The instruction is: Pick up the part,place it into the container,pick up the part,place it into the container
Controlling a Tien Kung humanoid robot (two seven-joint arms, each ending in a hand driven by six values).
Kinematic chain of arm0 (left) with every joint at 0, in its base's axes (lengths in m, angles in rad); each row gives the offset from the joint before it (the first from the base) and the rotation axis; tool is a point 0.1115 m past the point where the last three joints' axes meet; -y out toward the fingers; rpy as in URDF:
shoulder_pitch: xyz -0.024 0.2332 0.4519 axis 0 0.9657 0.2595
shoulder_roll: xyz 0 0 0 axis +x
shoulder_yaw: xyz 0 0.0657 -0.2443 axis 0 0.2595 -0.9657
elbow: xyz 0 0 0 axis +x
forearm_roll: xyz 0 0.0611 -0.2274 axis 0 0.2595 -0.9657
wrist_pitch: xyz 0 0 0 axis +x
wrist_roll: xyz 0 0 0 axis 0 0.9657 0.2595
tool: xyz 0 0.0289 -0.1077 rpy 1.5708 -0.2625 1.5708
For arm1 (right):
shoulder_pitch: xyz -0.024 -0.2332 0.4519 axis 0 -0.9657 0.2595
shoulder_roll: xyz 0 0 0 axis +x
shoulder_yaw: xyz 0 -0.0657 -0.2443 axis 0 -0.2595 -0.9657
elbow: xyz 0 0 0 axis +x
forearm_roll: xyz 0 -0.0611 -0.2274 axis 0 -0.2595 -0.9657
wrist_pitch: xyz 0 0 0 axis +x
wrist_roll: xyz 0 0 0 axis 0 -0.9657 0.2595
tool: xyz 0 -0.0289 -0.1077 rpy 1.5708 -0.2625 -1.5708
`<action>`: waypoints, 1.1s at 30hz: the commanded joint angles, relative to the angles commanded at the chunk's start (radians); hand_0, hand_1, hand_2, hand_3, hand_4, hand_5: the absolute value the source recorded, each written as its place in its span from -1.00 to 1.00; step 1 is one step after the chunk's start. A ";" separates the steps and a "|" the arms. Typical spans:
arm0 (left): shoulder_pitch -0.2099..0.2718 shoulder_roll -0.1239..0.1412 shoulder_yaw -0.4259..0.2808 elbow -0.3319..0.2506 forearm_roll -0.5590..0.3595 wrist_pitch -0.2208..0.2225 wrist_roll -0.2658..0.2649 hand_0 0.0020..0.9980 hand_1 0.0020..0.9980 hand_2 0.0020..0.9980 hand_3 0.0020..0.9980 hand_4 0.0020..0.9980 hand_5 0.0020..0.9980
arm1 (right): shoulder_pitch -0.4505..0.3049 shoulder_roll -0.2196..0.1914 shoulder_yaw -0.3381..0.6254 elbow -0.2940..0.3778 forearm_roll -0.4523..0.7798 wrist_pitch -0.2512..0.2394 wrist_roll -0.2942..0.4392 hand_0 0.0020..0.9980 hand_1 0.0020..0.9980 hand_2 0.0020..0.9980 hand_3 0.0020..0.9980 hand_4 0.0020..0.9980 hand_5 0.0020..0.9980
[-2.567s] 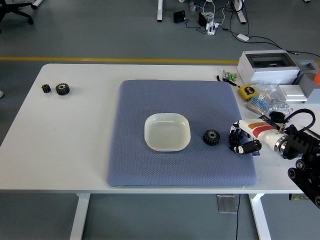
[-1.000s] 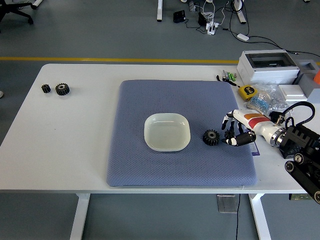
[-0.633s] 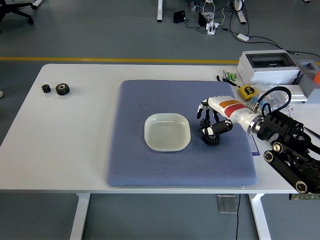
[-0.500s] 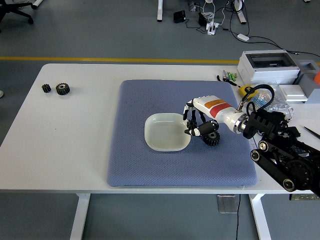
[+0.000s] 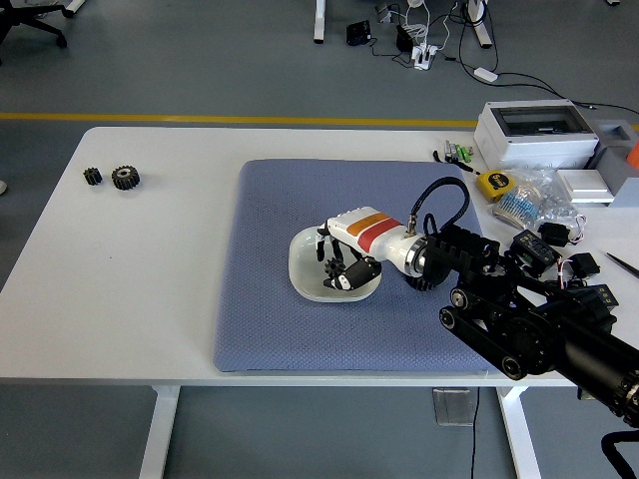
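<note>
1. A white table [image 5: 150, 259] is filling most of the frame, with grey floor showing along the top.
2. A blue-grey mat [image 5: 270, 299] is lying across the table's middle.
3. The right arm [image 5: 519, 324] is reaching in from the lower right toward the centre; the left arm is not showing.
4. A white box [image 5: 534, 135] and a clutter of small tools are sitting at the upper right of the table.
5. A pale dish [image 5: 305, 274], the container, is sitting at the centre of the mat.
6. The right hand [image 5: 339, 261] is hovering over the dish, fingers curled narrowly around a dark gear [image 5: 336, 269].
7. The gear is being held between the fingers directly above the dish's floor, so release looks like the step in hand; whether the gear is touching the dish cannot be told.
8. Two more gears [image 5: 112, 177] are sitting side by side at the upper left of the table, off the mat and well apart from the hand.
9. Judging by position, those gears are lying far to the left of the right hand, nearer the side the left arm would come from.
</note>
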 joint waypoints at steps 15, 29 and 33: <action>-0.003 0.000 0.002 0.000 -0.002 0.000 -0.001 0.42 0.34 0.33 0.13 0.23 0.09 | -0.017 -0.030 0.054 0.029 0.021 0.038 0.019 -0.03 0.12 0.38 0.58 1.00 -0.14; 0.007 0.002 -0.014 0.000 0.011 0.002 -0.002 0.42 0.34 0.33 0.13 0.23 0.09 | -0.104 -0.247 0.235 0.238 -0.173 0.075 0.026 0.25 0.34 0.45 0.47 1.00 -0.51; 0.004 0.002 -0.015 0.000 0.012 0.001 -0.004 0.42 0.34 0.33 0.13 0.23 0.09 | -0.111 -0.262 0.232 0.207 -0.203 0.106 0.017 0.25 0.34 0.45 0.47 1.00 -0.51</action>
